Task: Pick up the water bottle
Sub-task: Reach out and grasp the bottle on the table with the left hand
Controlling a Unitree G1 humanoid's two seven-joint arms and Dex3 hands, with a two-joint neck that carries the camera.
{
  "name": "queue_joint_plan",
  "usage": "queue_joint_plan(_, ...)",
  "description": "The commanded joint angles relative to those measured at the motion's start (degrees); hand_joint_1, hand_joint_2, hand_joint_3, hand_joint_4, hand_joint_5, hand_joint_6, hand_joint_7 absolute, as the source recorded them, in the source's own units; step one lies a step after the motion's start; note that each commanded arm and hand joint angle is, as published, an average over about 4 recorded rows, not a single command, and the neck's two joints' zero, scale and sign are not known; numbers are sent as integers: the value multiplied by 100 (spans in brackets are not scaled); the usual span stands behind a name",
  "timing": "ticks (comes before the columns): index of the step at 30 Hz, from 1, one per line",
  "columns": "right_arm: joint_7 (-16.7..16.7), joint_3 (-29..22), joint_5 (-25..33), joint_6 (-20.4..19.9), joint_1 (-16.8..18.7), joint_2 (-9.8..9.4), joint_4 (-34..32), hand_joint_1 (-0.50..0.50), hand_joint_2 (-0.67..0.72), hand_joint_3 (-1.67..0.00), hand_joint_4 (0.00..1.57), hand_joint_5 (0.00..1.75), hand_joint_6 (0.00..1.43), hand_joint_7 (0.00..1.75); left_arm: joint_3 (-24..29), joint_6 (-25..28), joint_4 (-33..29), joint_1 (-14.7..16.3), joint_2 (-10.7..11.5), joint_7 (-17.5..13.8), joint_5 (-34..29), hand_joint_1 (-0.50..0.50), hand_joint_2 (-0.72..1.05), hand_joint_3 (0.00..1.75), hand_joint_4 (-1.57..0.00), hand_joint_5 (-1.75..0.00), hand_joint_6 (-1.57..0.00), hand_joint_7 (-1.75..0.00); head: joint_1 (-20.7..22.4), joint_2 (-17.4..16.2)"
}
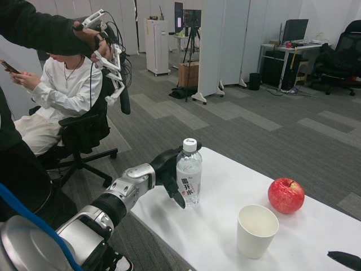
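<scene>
Now the bottle (189,172) is standing upright at frame centre, near the left edge of the table (225,226), its white cap on and its clear body looking filled with water. The left hand (168,172) is open at its left side at label height, fingers stretched out behind the bottle's upper part; whether they are touching it or not, I cannot tell, since the bottle is hiding the far fingers. Judging by the water inside, it is likely to feel fairly heavy for its size, and the thin smooth plastic is probably going to flex and slip a little under pressure, so the middle of the body, at the label, seems the soundest place to grip. Lower right of centre, a paper cup (257,230) is sitting well apart from the bottle, and an apple (286,195) is resting further right. At the lower right corner only a dark tip of the right hand (345,259) is showing, its fingers' state unclear. Upper left, a person (59,96) is sitting in a chair.
</scene>
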Motion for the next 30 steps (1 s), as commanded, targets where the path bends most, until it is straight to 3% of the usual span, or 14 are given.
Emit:
queue_joint_plan(1, -15, 7, 46, -75, 82, 22, -63, -46, -29, 0, 0, 0, 0, 0, -65, 17, 12, 49, -18, -43, -434, -50, 21, 9, 0, 0, 0, -3, -4, 2)
queue_joint_plan(3, -15, 2, 51, -79, 91, 22, -63, -46, -29, 0, 0, 0, 0, 0, -65, 57, 16, 44, -27, -47, -469, -50, 43, 9, 0, -5, -3, -10, -27, 3)
queue_joint_plan(5, -15, -2, 60, -88, 91, 22, -63, -46, -29, 0, 0, 0, 0, 0, -65, 96, 20, 27, -27, -82, -434, -50, 69, 4, -1, -10, -18, -23, -49, 4)
queue_joint_plan(6, -15, 0, 62, -90, 93, 22, -63, -46, -29, 0, 0, 0, 0, 0, -70, 112, 20, 11, -22, -130, -370, -50, 74, 2, -2, -10, -27, -28, -72, 4)
queue_joint_plan(9, -15, 2, 68, -99, 100, 24, -58, -46, -29, 0, 0, 0, 0, 0, -96, 173, 25, -46, 6, -317, -140, -50, 85, 4, -11, -10, -67, -54, -86, 3)
queue_joint_plan(11, -15, -2, 73, -108, 100, 29, -54, -46, -29, 0, 0, 0, 0, 0, -118, 213, 34, -77, 24, -410, -61, -42, 87, 4, -22, -21, -93, -77, -87, 4)
queue_joint_plan(12, -15, -2, 75, -110, 102, 31, -54, -46, -27, 0, 0, 0, 0, 0, -129, 235, 38, -88, 26, -440, -36, -38, 87, 2, -30, -28, -103, -87, -95, 1)
queue_joint_plan(15, -18, -2, 82, -121, 119, 31, -56, -46, -26, 0, 0, 0, 0, 0, -149, 290, 31, -103, 33, -513, 106, -28, 87, 4, -79, -77, -130, -124, -118, -19)
queue_joint_plan(16, -20, -2, 82, -128, 126, 31, -58, -46, -27, 0, 0, 0, 0, 0, -149, 298, 29, -105, 35, -535, 155, -25, 87, 4, -93, -90, -133, -131, -123, -21)
queue_joint_plan(19, -26, -4, 84, -143, 146, 31, -72, -46, -29, 0, 0, 0, 0, 0, -149, 338, 20, -116, 44, -614, 260, -19, 87, 0, -103, -92, -135, -133, -137, -13)
queue_joint_plan(26, -35, -11, 97, -154, 170, 31, -87, -47, -29, 0, 0, 0, 0, 0, -125, 353, -68, -129, 72, -675, 324, -12, 87, 0, -109, -113, -134, -140, -146, -13)
queue_joint_plan(30, -42, -2, 99, -154, 170, 31, -89, -46, -29, 0, 0, 0, 0, 0, -79, 340, -213, -136, 79, -669, 302, -12, 87, 0, -113, -113, -134, -140, -146, -13)
